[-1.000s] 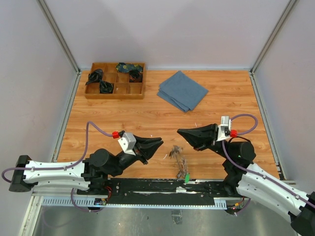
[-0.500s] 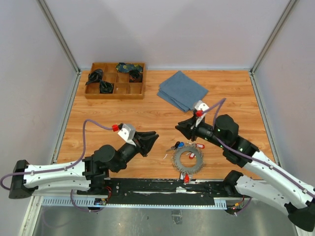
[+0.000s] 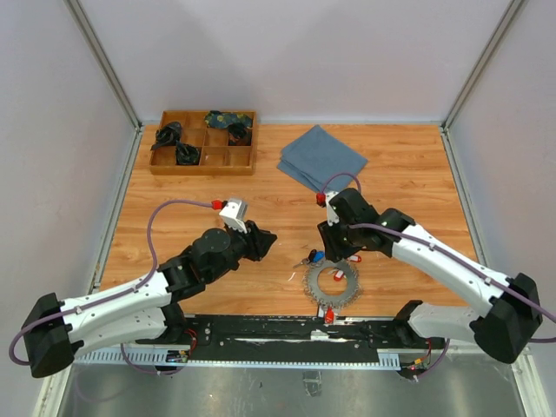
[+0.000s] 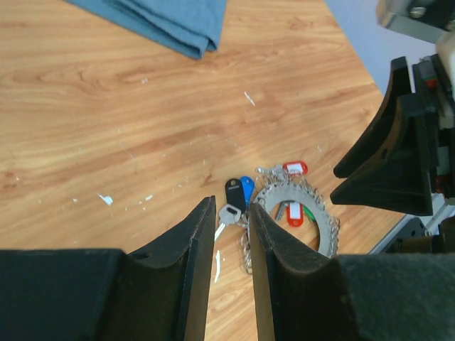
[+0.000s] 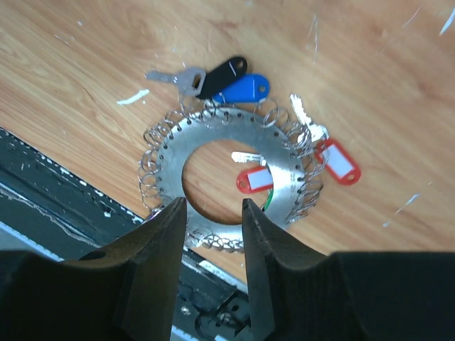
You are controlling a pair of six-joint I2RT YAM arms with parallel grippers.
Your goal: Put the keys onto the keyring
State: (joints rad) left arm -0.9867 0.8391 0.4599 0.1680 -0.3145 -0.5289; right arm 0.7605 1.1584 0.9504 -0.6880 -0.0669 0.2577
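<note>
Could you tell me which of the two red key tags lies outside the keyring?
The red tag just beyond the keyring's outer rim; the other red tag lies inside the ring's central hole.

No legible text, number, brand or sign appears in any view. The red oblong plastic key tag point(image 5: 340, 165), just outside the flat silver metal keyring disc point(image 5: 234, 131), carries a white insert, and no writing can be read on it.
</note>
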